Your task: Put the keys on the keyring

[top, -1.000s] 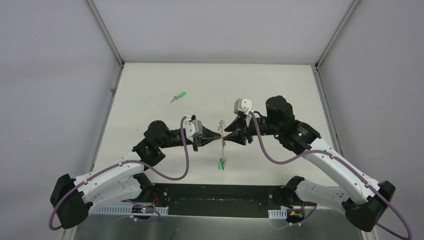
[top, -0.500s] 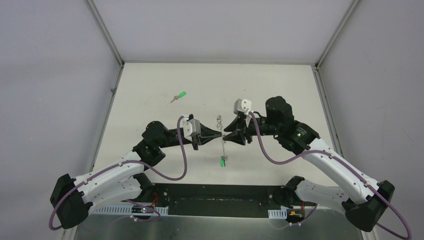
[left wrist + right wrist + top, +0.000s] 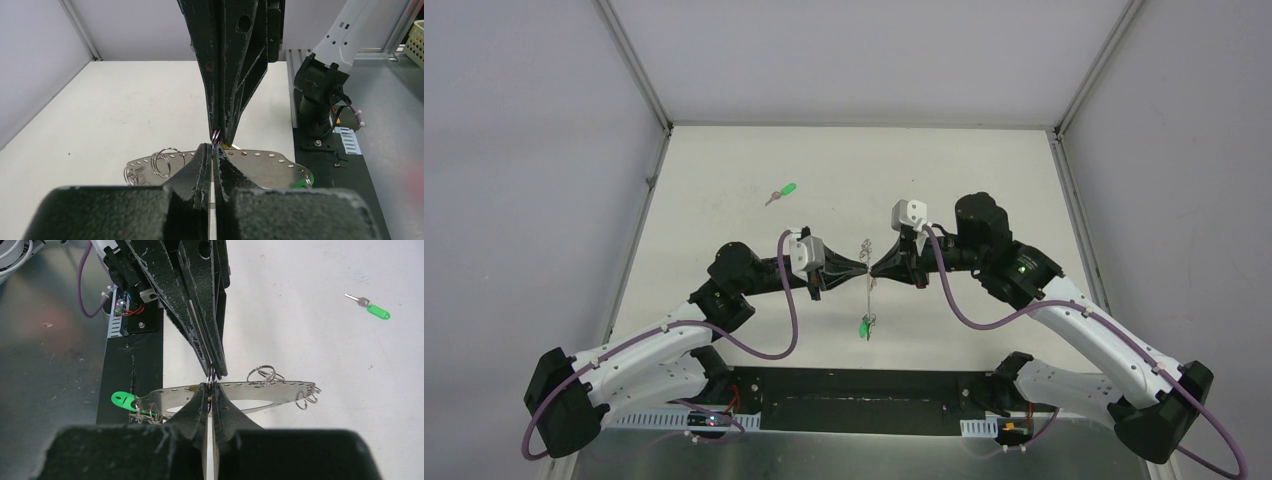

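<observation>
The keyring (image 3: pixel 867 292) hangs in the air between both arms. It is a flat grey metal piece (image 3: pixel 280 390) with a row of holes along its edge (image 3: pixel 265 165). Small wire rings (image 3: pixel 264 373) dangle from it, and a green key head (image 3: pixel 122 400) hangs at its near end (image 3: pixel 865 326). My left gripper (image 3: pixel 214 146) and right gripper (image 3: pixel 211 386) meet tip to tip, both shut on a small ring at the keyring's upper edge. A loose green key (image 3: pixel 781 192) lies on the table far to the left (image 3: pixel 372 308). A yellow sliver (image 3: pixel 231 146) shows behind the fingertips.
The white table (image 3: pixel 984 180) is walled by grey panels on three sides. A black base plate (image 3: pixel 854 385) with the arm mounts runs along the near edge. Purple cables (image 3: pixel 794 320) loop from both wrists.
The right gripper's jaws have closed onto the small ring. The left gripper stayed shut and barely moved. The keyring and its green key head swung a little.
</observation>
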